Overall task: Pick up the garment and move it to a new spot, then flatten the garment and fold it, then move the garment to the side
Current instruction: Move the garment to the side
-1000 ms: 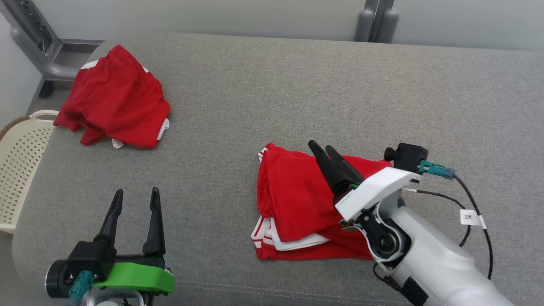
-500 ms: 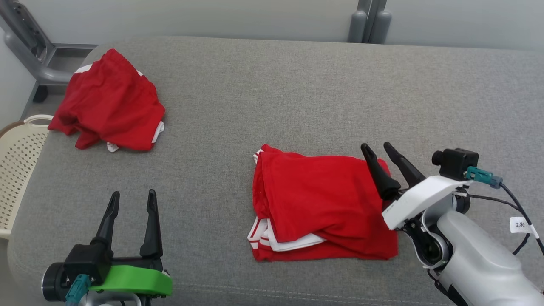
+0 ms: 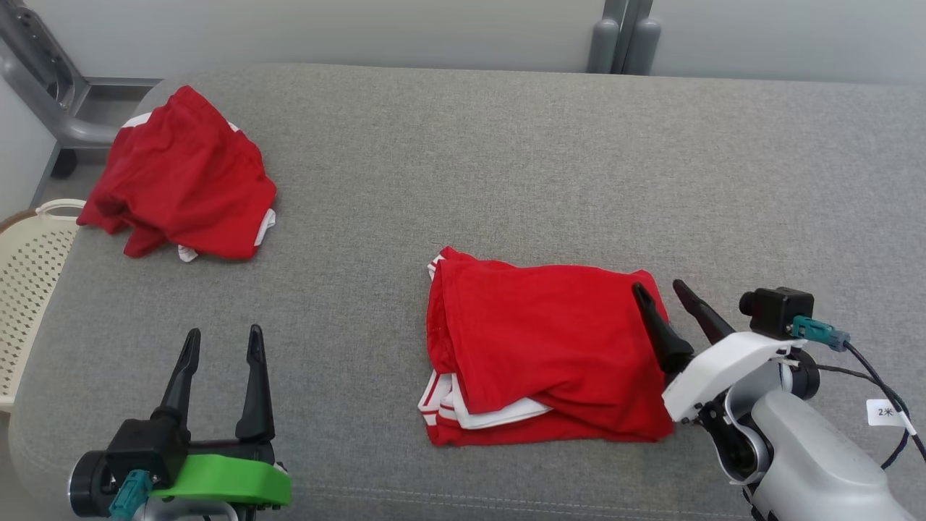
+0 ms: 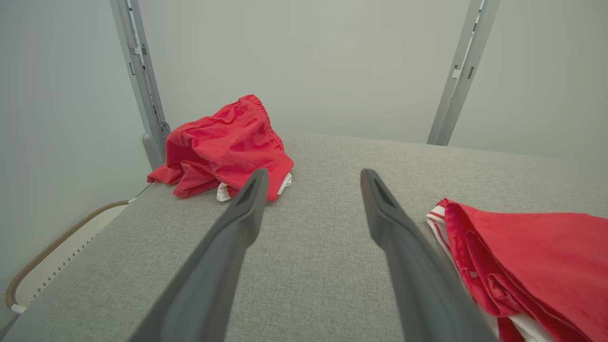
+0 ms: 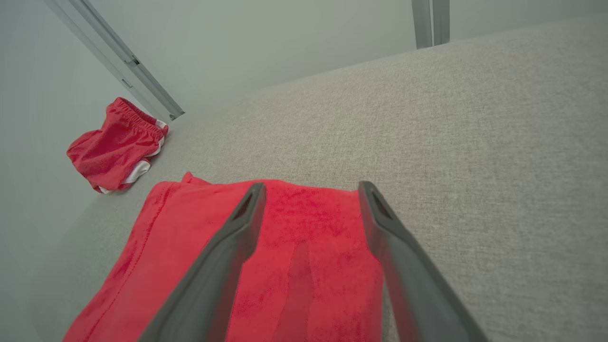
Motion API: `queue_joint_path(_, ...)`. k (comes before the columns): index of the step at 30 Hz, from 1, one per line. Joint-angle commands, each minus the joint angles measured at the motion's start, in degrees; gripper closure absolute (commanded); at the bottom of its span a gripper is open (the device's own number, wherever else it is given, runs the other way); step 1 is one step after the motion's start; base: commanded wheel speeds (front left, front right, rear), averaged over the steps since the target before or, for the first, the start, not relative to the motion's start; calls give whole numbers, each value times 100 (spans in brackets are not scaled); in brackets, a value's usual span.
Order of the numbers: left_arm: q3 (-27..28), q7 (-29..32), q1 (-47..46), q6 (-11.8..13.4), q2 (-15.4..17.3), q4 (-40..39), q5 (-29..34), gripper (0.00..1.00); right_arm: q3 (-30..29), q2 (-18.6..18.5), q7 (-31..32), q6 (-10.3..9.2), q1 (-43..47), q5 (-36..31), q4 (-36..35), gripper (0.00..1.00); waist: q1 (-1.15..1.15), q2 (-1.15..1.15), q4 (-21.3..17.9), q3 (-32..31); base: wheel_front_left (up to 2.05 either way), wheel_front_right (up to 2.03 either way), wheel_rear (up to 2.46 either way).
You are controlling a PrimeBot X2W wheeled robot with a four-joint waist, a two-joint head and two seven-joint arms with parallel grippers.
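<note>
Position matters most here: the folded garment lies near the front middle of the grey padded surface, as a red packet with white trim showing at its left front corner. Its long axis runs from side to side across the robot.

The right gripper is at the garment's right edge, so the cloth extends from it toward the robot's left. In the head view its inner finger crosses the right border of the cloth, and the outer finger is over bare surface. The right wrist view looks along both fingers over the red fabric. Whether a fingertip touches the cloth, one cannot tell. The fingers are spread wide and nothing is between them.

The left gripper is at the front left, well apart from the folded garment, also spread wide and empty. The right arm is clearly the nearer one.

A crumpled red garment rests at the far left corner, near a pale basket beyond the edge.

The fold appears done, so probably the step left is to move the packet aside. For this the right gripper would need to come lower and take all layers at the right edge, otherwise the fold may slide open.
</note>
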Motion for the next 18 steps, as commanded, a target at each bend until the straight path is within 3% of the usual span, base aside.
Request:
queue_joint_path(1,22,-17,64,26,1,-27,6,0,-60,-22,72,0,99,-92,113,0,0,0,-11,-10,0,0,0)
queue_joint_path(18,-63,-17,-44,50,1,-1,-93,0,-269,24,1415,0,38,-39,340,0,0,0,-30,100,0,0,0)
